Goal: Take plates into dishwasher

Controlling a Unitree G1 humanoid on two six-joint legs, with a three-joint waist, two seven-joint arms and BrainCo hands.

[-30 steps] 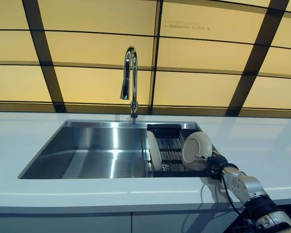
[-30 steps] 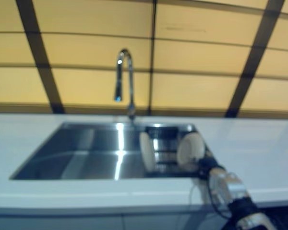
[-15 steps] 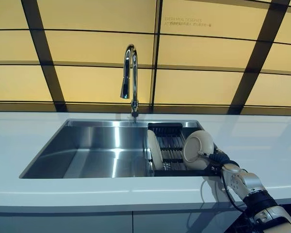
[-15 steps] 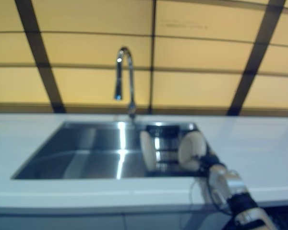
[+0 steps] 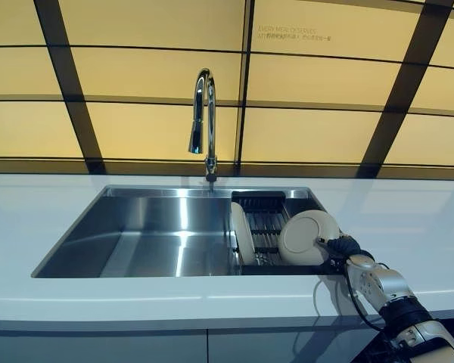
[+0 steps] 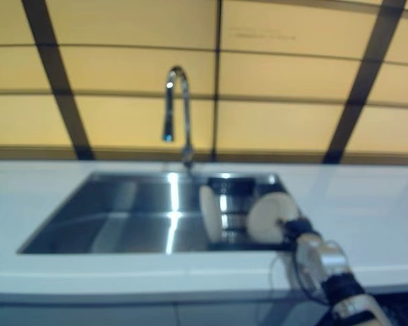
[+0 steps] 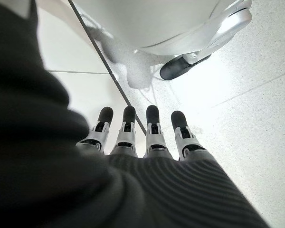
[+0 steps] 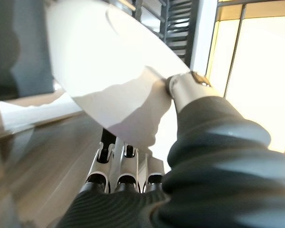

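Note:
A white plate (image 5: 309, 237) is held at the right end of the black dish rack (image 5: 265, 223) in the sink. My right hand (image 5: 342, 246) is closing on its rim. In the right wrist view the thumb (image 8: 185, 88) presses on top of the plate (image 8: 109, 71) and the fingers (image 8: 116, 166) lie under it. A second white plate (image 5: 240, 233) stands on edge at the rack's left end. My left hand (image 7: 137, 142) hangs low over the floor, fingers straight and empty.
The steel sink (image 5: 136, 234) is set in a white counter (image 5: 76, 302), with a tall chrome faucet (image 5: 204, 121) behind it. A wall of yellow panels (image 5: 136, 76) rises behind the counter. White cabinet fronts show below the counter's edge.
The plate in my right hand has turned and tipped, so its round face now shows more fully. The hand has shifted slightly to the right.

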